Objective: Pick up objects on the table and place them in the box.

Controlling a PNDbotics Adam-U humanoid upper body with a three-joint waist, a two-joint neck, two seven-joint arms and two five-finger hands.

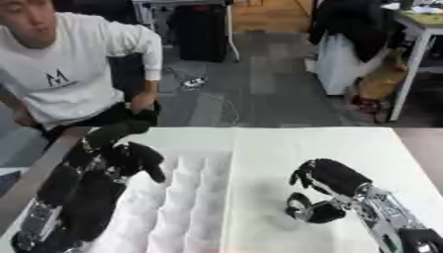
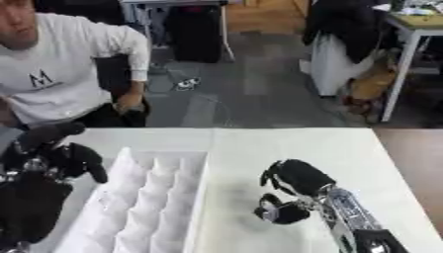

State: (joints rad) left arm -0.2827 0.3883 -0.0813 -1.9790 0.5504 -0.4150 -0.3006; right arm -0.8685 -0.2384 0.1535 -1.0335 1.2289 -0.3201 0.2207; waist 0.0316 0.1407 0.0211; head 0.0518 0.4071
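Note:
A white box [image 1: 195,197] with rows of dividers lies on the left half of the white table [image 1: 346,143]. My left hand [image 1: 121,153] hangs over the box's left rim, its fingers [image 1: 154,165] curled downward with nothing visible in them. My right hand [image 1: 327,179] hovers low over the bare table right of the box. Its fingers are curled and its thumb [image 1: 303,207] is bent in under them. I see nothing held there. No loose object shows on the table.
The table's far edge runs just beyond both hands, and its left edge lies under my left arm [image 1: 69,197]. Bare tabletop stretches to the right of the box around my right forearm [image 1: 389,217].

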